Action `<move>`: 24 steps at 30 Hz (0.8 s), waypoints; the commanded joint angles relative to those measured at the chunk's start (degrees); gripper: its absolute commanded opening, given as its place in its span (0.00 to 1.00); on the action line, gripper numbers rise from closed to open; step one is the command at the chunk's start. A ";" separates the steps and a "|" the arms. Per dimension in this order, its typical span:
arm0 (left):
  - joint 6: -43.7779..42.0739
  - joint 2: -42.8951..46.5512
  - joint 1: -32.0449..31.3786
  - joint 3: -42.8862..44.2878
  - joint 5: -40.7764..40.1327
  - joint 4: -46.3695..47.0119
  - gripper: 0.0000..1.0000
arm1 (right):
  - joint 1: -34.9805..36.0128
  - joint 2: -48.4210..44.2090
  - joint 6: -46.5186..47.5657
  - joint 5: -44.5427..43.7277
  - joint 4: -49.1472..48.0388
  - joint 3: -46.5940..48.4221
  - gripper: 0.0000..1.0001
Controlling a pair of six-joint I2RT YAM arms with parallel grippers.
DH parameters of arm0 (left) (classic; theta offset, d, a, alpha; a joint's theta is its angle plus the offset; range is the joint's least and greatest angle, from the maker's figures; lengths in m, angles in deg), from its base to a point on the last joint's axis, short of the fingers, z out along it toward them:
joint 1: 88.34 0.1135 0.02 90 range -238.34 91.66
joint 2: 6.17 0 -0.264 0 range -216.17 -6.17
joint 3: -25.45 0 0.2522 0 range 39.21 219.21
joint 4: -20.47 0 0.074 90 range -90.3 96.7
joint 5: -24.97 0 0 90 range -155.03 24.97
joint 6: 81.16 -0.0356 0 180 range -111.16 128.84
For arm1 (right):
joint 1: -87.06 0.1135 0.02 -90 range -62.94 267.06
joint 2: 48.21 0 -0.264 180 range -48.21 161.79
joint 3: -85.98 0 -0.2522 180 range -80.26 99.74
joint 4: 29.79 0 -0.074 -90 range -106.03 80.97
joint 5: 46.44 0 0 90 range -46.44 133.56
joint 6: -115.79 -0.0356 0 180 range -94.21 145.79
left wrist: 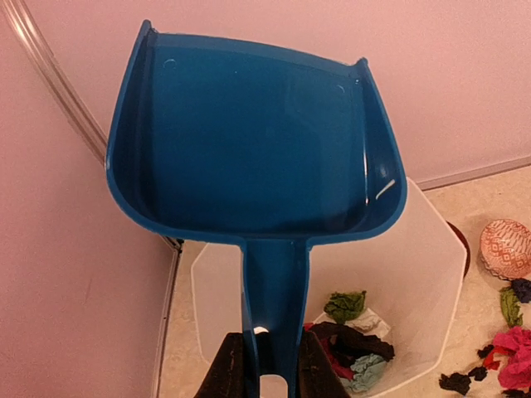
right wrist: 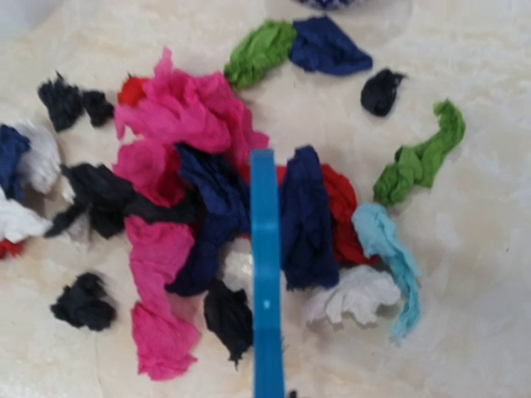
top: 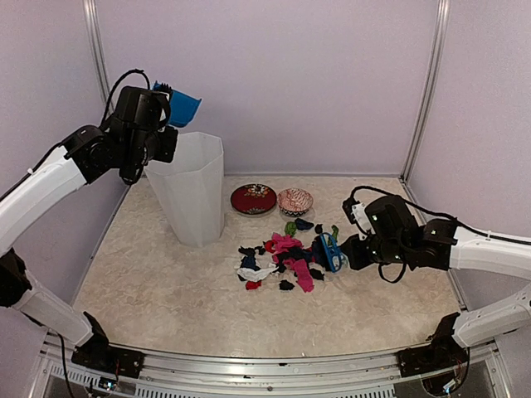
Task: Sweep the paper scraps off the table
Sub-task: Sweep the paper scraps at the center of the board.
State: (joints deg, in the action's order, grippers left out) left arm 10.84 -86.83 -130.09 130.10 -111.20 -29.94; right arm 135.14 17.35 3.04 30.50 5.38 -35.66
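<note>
The right gripper holds what seems a brush over paper scraps.

Paper scraps: crumpled wads in pink, navy, black, red, green, teal and white. They lie in a loose heap right of bench centre, many overlapping.
Far edge of heap: green wad beside navy wad.
Binned scraps: several lie inside the white bin.
Bench: beige, mottled, flat, metal-framed.

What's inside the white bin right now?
Some paper scraps lie at the bottom of the bin: green, white, black, red, teal. The dustpan hides the rest.
</note>
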 commanded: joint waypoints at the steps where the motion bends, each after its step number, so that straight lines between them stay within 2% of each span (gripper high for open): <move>1: 4.74 4.94 -0.76 0.26 10.69 -1.74 0.00 | -0.64 -2.15 1.03 0.37 0.98 2.32 0.00; 5: 6.29 9.22 -1.29 -0.47 18.97 -1.26 0.00 | -0.61 -3.15 1.52 4.27 -1.51 2.68 0.00; 10: 7.57 13.91 -1.40 -3.99 30.09 -0.06 0.00 | -0.61 -3.86 2.45 13.51 -6.84 2.36 0.00; 13: 7.76 16.71 -1.57 -7.24 33.93 1.29 0.00 | -0.61 -3.07 2.27 19.28 -10.18 2.25 0.00; 19: 9.06 20.37 -1.87 -11.94 36.54 1.93 0.00 | 0.77 1.93 -1.69 27.78 -19.25 1.21 0.00; 24: 9.19 21.86 -2.55 -13.93 37.40 1.84 0.00 | 2.72 9.29 -7.39 28.75 -24.30 2.25 0.00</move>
State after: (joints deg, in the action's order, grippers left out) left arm 19.29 -66.81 -131.93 117.29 -76.21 -29.74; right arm 136.23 21.70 0.94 55.75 -12.26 -34.68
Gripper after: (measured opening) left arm 0.161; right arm 0.050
